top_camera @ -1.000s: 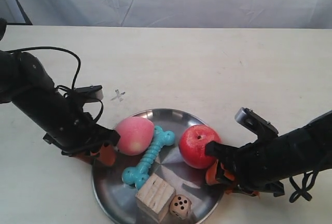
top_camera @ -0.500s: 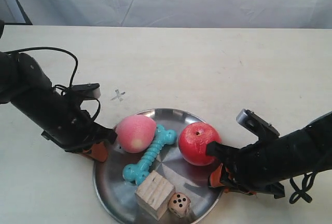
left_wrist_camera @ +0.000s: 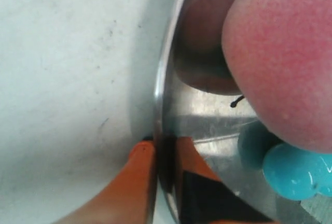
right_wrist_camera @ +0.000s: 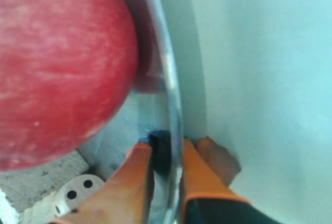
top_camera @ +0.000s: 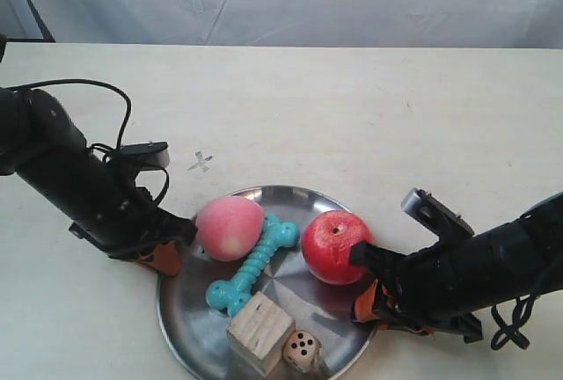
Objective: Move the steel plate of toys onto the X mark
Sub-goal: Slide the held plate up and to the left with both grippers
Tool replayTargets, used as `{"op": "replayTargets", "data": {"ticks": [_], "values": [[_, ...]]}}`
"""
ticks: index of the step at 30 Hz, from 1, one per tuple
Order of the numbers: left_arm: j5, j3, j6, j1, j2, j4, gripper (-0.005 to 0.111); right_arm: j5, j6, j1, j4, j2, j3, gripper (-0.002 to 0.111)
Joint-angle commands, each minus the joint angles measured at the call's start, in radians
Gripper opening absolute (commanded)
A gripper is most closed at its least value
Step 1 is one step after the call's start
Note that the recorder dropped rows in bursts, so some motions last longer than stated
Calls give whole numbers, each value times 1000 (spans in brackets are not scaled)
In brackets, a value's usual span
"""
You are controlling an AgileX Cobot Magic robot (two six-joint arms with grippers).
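Exterior view: steel plate (top_camera: 189, 323) sits near X mark (top_camera: 201, 163), not covering it. Left pincer (left_wrist_camera: 162, 150) pinches the plate rim beside peach (left_wrist_camera: 280, 53). Right pincer (right_wrist_camera: 166, 151) pinches the rim beside apple (right_wrist_camera: 57, 63).

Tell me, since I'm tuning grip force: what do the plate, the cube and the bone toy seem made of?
Plate: metal, likely steel; shiny grey, and it mirrors the peach in the left wrist view.
Cube: unfinished pale wood, matte, with visible grain lines.
Bone toy: smooth turquoise with a slight sheen, probably rubber or soft plastic; the look alone can't settle which.
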Motion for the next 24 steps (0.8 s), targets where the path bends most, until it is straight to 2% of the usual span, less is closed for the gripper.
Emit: {"op": "replayTargets", "data": {"ticks": [1,9,16,24], "values": [[193,-7,-1,-23,6,-85,0,109,15,13,-20,21,1,-1],[281,-65,-24,-23,-16,-69,0,184,35,11,-20,21,1,-1],[400,-134,-90,-23,-17,30,0,239,42,9,-2,17,-4,-1],[496,-158,-114,-23,-17,112,0,288,126,9,-83,17,-92,-1]]}}
